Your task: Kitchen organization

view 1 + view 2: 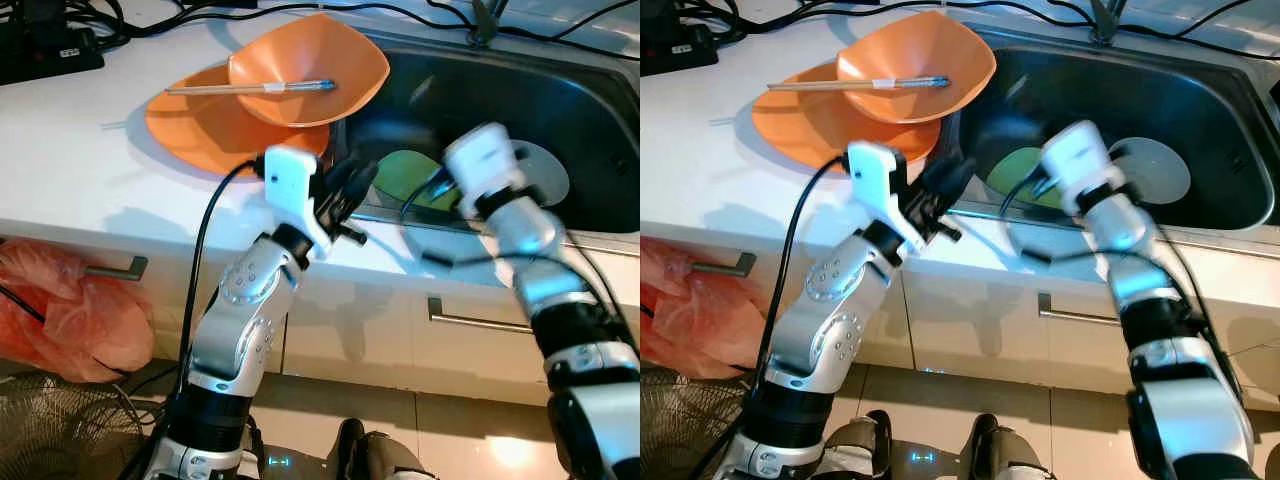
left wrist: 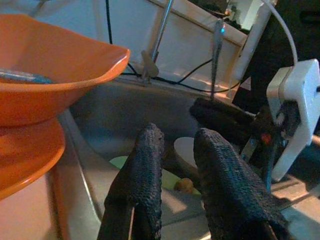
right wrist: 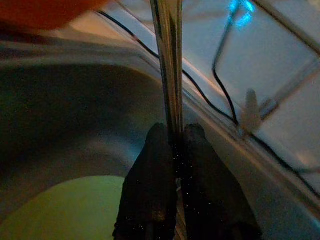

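Right gripper [image 3: 172,135], right of centre in the head views, pinches a thin metal utensil [image 3: 167,60] between closed fingers above the sink [image 1: 560,100]. Left gripper [image 1: 350,190], centre frame, hovers empty at the sink's edge, fingers slightly parted. Two stacked orange bowls [image 1: 300,75] holding chopsticks [image 1: 250,88] sit upper left; a green plate [image 1: 405,175] lies in the basin.

I see a white counter [image 1: 90,170] with a steel sink [image 1: 600,130] set into its right part. Two stacked orange bowls [image 1: 215,130] sit by the sink's left rim; cables [image 1: 150,15] run along the back edge.
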{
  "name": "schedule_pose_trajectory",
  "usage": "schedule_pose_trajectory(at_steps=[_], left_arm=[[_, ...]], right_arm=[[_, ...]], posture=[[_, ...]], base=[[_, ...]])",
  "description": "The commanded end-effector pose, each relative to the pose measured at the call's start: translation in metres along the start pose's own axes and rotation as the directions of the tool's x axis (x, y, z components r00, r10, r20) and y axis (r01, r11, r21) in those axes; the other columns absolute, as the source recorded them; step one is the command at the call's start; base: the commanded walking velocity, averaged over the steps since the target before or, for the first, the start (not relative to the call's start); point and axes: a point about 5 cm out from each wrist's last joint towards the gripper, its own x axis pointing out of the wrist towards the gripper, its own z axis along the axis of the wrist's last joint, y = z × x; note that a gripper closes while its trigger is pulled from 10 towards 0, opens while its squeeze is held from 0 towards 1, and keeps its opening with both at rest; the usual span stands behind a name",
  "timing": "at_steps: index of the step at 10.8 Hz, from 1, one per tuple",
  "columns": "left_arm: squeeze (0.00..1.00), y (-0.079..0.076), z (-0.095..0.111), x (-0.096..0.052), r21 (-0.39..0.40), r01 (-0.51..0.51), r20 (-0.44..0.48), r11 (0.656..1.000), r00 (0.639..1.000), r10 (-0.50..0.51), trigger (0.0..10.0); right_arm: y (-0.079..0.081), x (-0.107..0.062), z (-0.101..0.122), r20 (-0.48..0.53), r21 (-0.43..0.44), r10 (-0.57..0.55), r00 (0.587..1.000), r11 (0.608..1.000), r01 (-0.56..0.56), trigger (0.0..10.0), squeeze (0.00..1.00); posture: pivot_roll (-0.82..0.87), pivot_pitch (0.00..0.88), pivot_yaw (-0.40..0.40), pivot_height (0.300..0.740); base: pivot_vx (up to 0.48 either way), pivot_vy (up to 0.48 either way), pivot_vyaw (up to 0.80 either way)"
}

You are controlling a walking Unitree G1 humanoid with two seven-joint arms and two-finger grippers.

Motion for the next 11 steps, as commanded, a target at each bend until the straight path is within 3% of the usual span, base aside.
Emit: schedule_pose_trajectory(at_steps=[1, 2, 4, 5, 11], left_arm=[[0.00, -0.003, -0.005, -0.001, -0.001, 0.009, -0.010, 1.000, 1.000, -0.009, 10.0], [0.00, -0.002, -0.007, -0.002, -0.001, 0.006, -0.015, 1.000, 1.000, -0.006, 10.0], [0.00, -0.002, -0.011, -0.003, -0.008, -0.001, -0.029, 1.000, 1.000, 0.001, 10.0], [0.00, -0.002, -0.011, -0.003, 0.002, 0.008, -0.038, 1.000, 0.999, -0.008, 10.0], [0.00, 0.009, 0.002, -0.015, 0.167, 0.157, -0.151, 0.973, 0.980, -0.132, 10.0]], right_arm=[[-0.011, 0.001, -0.005, -0.057, 0.126, -0.079, 0.995, 0.988, 0.085, 10.0, 0.00], [-0.013, 0.002, -0.005, -0.066, 0.173, -0.098, 0.993, 0.979, 0.108, 10.0, 0.00], [-0.022, 0.005, -0.006, -0.115, 0.351, -0.154, 0.981, 0.918, 0.185, 10.0, 0.00], [-0.023, 0.006, -0.007, -0.140, 0.391, -0.153, 0.978, 0.899, 0.197, 10.0, 0.00], [-0.015, 0.004, -0.025, -0.261, 0.454, -0.098, 0.960, 0.865, 0.212, 10.0, 0.00]], posture=[[0.22, 0.190, -0.084, 0.740], [0.22, 0.188, -0.084, 0.740], [0.22, 0.185, -0.083, 0.740], [0.22, 0.184, -0.083, 0.740], [0.23, 0.198, -0.088, 0.740]], base=[[0.000, 0.000, 0.00], [0.000, 0.000, 0.00], [0.000, 0.000, 0.00], [0.000, 0.000, 0.00], [0.000, 0.000, 0.00]])
